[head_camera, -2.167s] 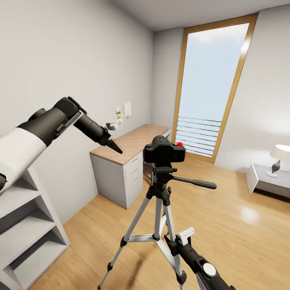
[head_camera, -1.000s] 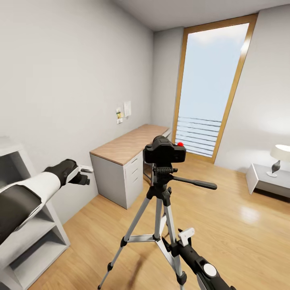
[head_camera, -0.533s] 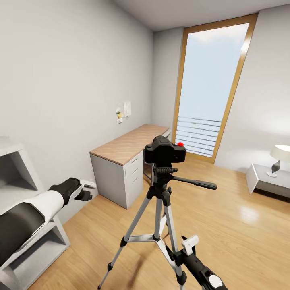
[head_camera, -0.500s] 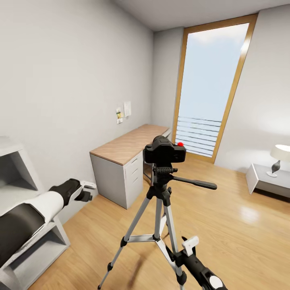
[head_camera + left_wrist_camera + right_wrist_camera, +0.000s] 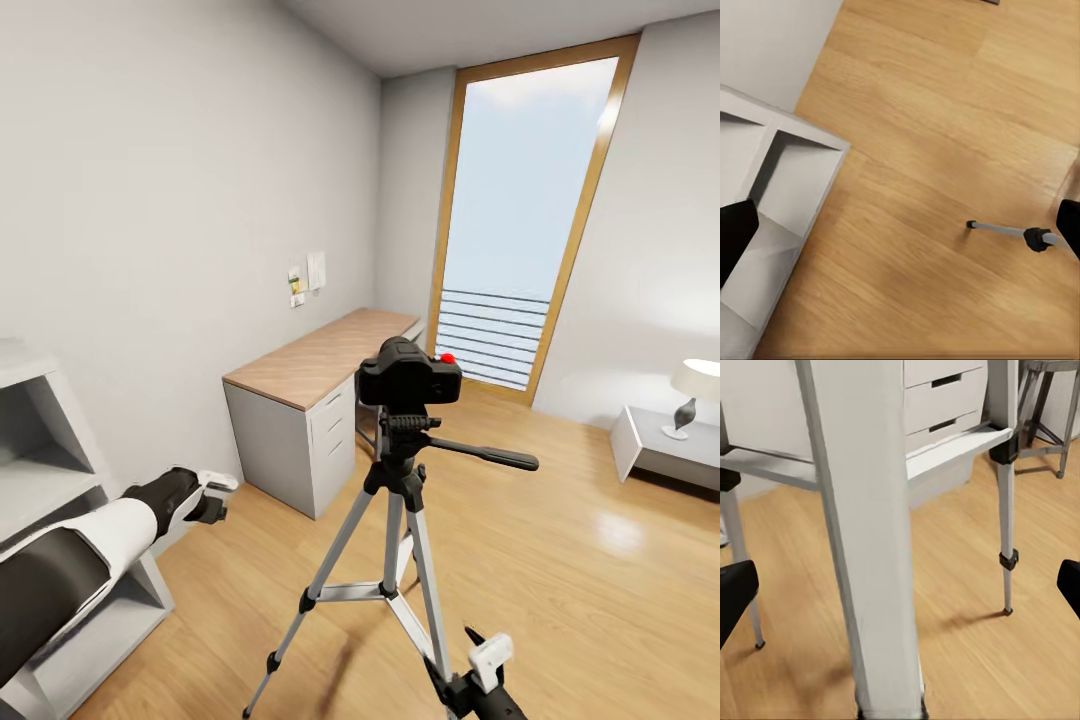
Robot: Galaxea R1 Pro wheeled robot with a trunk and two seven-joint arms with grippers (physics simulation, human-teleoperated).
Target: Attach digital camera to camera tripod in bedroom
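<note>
- Camera mounted on tripod head, mid-floor, near bench.
- Left gripper low beside shelf, fingers apart.
- Right gripper beside tripod leg, fingers apart.

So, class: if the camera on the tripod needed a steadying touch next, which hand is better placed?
Probably the right hand: it sits low beside the camera tripod, its legs close in the right wrist view. The left hand hangs off by the white shelf, farther from the digital camera.
</note>
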